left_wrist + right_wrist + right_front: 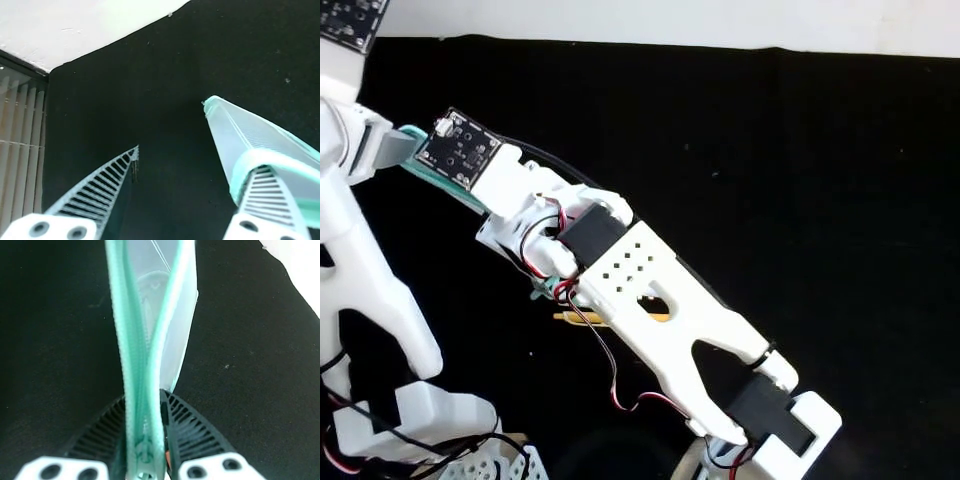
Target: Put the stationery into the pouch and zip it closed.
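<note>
The right arm (660, 310), a white printed frame with black motors and loose red and black wires, stretches from the near right corner diagonally across the matte black cloth (800, 180) towards the far left. The left arm (365, 270) rises steeply at the left edge.

The pouch (172, 315) is held up off the cloth between the two arms, at the far left of the table (412, 140). It is a flat sleeve of cloudy clear plastic, edged with a mint-green zipper whose two tapes spread apart away from the right gripper (145, 400). The ribbed black fingers (192, 432) of the right gripper are pinched tight on the zipper end.

The left gripper (175, 130) is spread wide, and a corner of the pouch (240, 135) lies along one ribbed finger (267, 197).

Thin yellow stationery sticks (575, 318) lie on the cloth under the right arm.
</note>
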You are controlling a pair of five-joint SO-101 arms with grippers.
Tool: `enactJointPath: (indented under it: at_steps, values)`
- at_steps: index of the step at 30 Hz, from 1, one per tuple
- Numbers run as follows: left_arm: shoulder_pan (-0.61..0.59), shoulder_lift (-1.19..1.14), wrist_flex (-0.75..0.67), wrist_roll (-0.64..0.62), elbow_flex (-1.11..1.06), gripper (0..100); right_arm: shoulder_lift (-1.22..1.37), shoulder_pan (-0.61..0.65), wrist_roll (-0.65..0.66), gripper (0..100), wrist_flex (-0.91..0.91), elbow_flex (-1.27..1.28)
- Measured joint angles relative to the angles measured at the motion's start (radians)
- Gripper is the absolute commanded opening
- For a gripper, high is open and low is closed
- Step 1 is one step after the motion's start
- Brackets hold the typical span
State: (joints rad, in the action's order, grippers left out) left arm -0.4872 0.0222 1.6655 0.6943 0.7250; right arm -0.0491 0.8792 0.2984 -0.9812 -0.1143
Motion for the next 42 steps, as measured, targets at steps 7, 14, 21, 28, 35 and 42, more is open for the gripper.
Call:
enactJointPath:
  at_steps: [7,14,21,28,35,42]
  values:
    - [0.095,-0.012,0.002,0.114,-0.003,5,0.0,-0.003,0.0,0.6,0.008,-0.003]
    - [0.101,-0.021,0.054,0.199,-0.011,1,-0.014,-0.003,0.0,0.6,0.011,-0.006]
    - [0.101,-0.021,0.06,0.176,-0.009,1,-0.014,-0.002,0.0,2.3,0.011,-0.006]
    - [0.101,-0.021,0.058,0.018,-0.009,1,-0.014,0.0,0.0,15.0,-0.002,-0.003]
    - [0.092,-0.021,0.057,-0.063,-0.008,1,-0.014,0.0,0.0,15.0,-0.003,-0.009]
    - [0.094,-0.021,0.06,-0.176,-0.008,1,-0.014,-0.044,0.0,15.0,-0.003,-0.11]
